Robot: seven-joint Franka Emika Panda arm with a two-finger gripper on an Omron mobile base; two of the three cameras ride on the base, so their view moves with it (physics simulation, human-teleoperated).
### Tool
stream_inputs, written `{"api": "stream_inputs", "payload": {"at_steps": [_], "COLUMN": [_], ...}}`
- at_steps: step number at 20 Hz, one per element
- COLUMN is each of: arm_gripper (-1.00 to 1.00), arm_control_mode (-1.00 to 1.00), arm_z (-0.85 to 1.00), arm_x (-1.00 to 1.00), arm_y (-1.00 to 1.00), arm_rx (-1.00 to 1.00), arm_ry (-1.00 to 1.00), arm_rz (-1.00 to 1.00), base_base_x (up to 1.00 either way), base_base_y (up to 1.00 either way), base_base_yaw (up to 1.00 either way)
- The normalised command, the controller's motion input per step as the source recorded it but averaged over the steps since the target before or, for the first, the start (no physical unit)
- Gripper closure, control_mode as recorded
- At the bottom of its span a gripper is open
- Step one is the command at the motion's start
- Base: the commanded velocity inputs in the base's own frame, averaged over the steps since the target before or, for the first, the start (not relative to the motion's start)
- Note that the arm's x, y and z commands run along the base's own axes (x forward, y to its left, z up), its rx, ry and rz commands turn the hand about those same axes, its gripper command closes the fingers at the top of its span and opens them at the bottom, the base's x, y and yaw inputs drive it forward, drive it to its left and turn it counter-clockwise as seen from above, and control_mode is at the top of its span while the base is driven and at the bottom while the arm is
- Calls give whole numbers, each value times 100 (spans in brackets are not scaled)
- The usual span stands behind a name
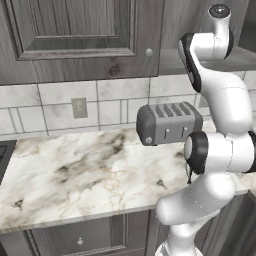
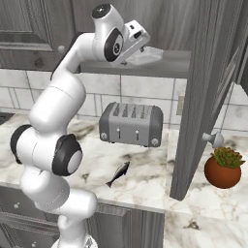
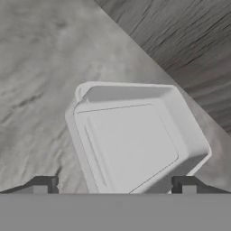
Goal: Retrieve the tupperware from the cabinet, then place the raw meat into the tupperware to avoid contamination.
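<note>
On the cabinet (image 2: 145, 68) shelf, spread fingers (image 3: 43, 184) seemingly flank the unlabelled tupperware (image 3: 135, 140) without pinching it.

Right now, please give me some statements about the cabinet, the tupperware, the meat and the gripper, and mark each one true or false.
1. The gripper is open, with the tupperware ahead between its fingertips. True.
2. The tupperware is on the counter beside the toaster. False: it lies on the shelf inside the cabinet.
3. The meat lies on the counter in front of the toaster. True.
4. The meat is already in the tupperware. False: the tupperware is empty.
5. The cabinet door is open. True.
6. The potted plant stands on top of the toaster. False: it stands on the counter, right of the open door.
</note>
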Motion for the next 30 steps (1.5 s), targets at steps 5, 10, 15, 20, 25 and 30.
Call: {"api": "stream_inputs", "payload": {"at_steps": [5,10,15,20,25,30], "arm_gripper": [-100,-100,-100,-100,100,100], "arm_control_mode": [-100,-100,-100,-100,-100,-100], "arm_z": [0,-4,-14,-17,-16,-6], "arm_x": [18,3,3,7,9,7], "arm_y": [-5,0,0,0,0,0], "arm_rx": [0,0,1,2,2,0], "arm_ry": [5,3,2,2,3,1], "arm_rz": [2,0,1,2,2,1], "base_base_x": [0,0,0,0,0,0], "base_base_y": [0,0,0,0,0,0], "base_base_yaw": [0,0,0,0,0,0]}}
